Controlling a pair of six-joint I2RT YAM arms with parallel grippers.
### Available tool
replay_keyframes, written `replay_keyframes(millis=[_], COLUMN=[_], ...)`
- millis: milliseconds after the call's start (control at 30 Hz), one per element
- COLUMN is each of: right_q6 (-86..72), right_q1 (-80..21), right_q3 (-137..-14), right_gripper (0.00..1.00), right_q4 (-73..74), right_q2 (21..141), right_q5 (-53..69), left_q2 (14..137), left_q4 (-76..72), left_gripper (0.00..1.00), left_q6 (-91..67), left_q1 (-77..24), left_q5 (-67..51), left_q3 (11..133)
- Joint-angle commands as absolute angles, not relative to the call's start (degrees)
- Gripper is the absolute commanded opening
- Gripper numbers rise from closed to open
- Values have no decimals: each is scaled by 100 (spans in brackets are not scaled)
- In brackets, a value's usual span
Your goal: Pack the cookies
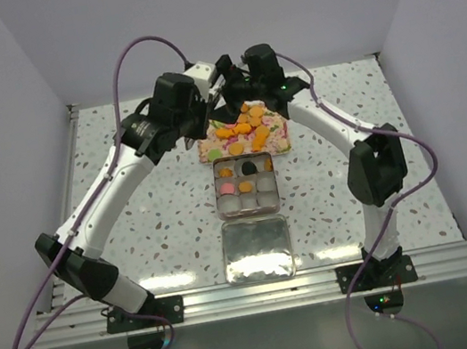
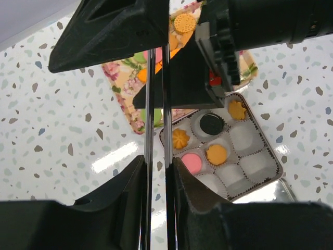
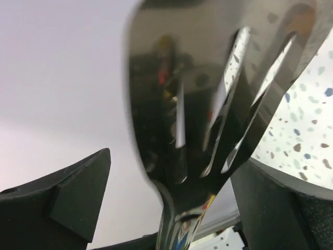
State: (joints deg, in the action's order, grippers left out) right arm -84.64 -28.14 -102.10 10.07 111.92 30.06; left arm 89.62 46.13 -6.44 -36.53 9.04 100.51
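TIN HALF-FILLED: Both grippers meet over the tray [image 2: 122,78] at the far side of the tabletop [image 1: 149,207], with a pair of slotted steel tongs [image 3: 171,78] between them. The left gripper [image 2: 157,164] pinches the tongs' thin handle edge-on, its fingers [image 2: 130,203] pressed in against the metal. The right gripper [image 3: 174,172] holds its fingers [image 3: 78,192] spread wide on either side of the tongs' neck, apparently clear of them.

Most of the cookies [image 1: 243,126] lie heaped on the tray, mainly orange with some pink and green. Five sit in the tin [image 2: 265,136] just in front of the tray: three orange, one pink and one black. Each rests in one of the paper cups [image 2: 244,136], and the remaining cups show only white paper. The lid [image 1: 258,250] lies just beside the tin, nearest the arm bases.

The cookies look light, stiff and flat, and probably brittle at their edges. They are likely best gripped gently between the tongs' tips, one at a time, rather than squeezed hard. On slick steel they may well slide, which calls for a steady grip on the short trip to a cup.
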Motion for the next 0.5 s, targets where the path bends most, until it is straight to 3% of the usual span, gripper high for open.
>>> replay_keyframes(millis=[0,233,467], right_q6=[-7578,-6136,-5152], right_q1=[-2602,-1637,-1239], right_q3=[-10581,-9749,-8351], right_gripper=[99,99,99], right_q4=[1814,3303,4139], right_q2=[10618,9223,7825], right_q5=[3068,2892,2804], left_q2=[9131,9518,9957], left_q4=[4763,5010,4878], left_gripper=[30,31,45], left_q6=[-563,-448,-255], left_q1=[-3656,-3542,-3524], left_q5=[1027,1178,1134], left_q3=[10414,10696,10407])
